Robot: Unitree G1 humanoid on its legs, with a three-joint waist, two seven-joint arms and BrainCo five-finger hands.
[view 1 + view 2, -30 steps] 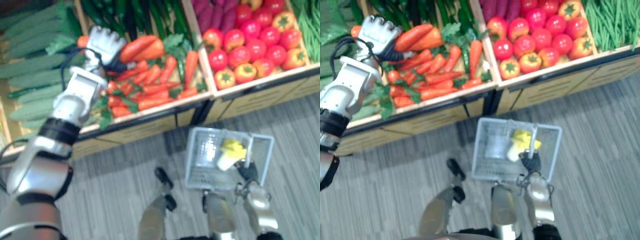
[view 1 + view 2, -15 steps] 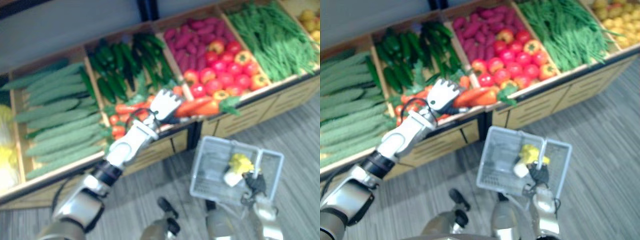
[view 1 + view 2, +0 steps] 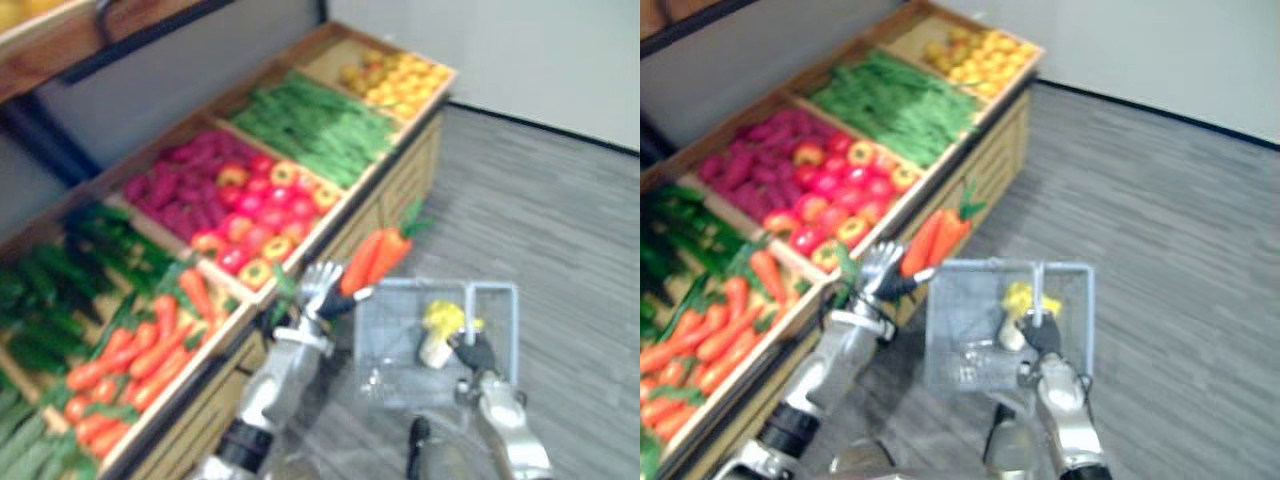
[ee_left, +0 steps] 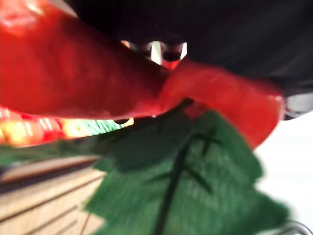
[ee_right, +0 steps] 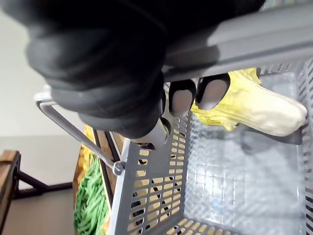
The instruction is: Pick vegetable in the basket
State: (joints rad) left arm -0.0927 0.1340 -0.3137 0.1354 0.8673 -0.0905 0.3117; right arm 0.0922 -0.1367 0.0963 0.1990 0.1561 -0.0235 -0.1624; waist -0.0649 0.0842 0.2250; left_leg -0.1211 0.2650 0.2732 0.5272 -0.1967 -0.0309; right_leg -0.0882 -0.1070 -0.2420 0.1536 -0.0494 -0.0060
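Left hand [image 3: 318, 292] clenched round orange carrots [image 3: 372, 260] with green leafy tops, at the basket's [image 3: 383, 345] 10 o'clock; right hand [image 3: 478, 353] grips its handle [image 5: 264, 30].

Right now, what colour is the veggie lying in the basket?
The veggie is yellow with a creamy white end; clearest in the right wrist view.

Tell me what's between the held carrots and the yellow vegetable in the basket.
Between carrots and yellow vegetable: only the basket wall and its bare floor, left eye view.

The wooden stand [image 3: 405, 185] holds carrots [image 3: 140, 350], tomatoes [image 3: 250, 215] (peppers [image 3: 275, 247] among them), green beans [image 3: 310, 125], yellow fruit [image 3: 395, 75].
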